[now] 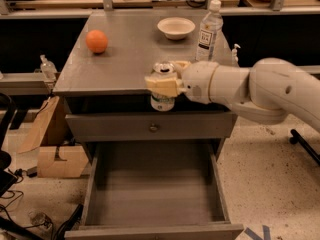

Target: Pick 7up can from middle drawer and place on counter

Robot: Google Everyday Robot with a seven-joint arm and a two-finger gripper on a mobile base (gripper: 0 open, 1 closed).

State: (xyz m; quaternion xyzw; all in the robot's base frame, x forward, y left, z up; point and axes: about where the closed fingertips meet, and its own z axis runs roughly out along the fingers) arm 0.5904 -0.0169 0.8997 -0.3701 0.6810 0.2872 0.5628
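Observation:
My gripper (164, 83) is shut on the 7up can (162, 101), a small can with a silver top and white-and-green body. It holds the can upright in front of the counter's (125, 64) front edge, with the can's top just above the counter surface. The white arm reaches in from the right. Below, the middle drawer (155, 194) stands pulled out, with a plain grey floor and nothing in it.
On the counter stand an orange (96, 41) at the left, a white bowl (176, 27) at the back and a clear plastic bottle (209, 30) at the back right. The closed top drawer front with a knob (153, 128) is under the can. Cardboard (47, 144) lies on the floor at left.

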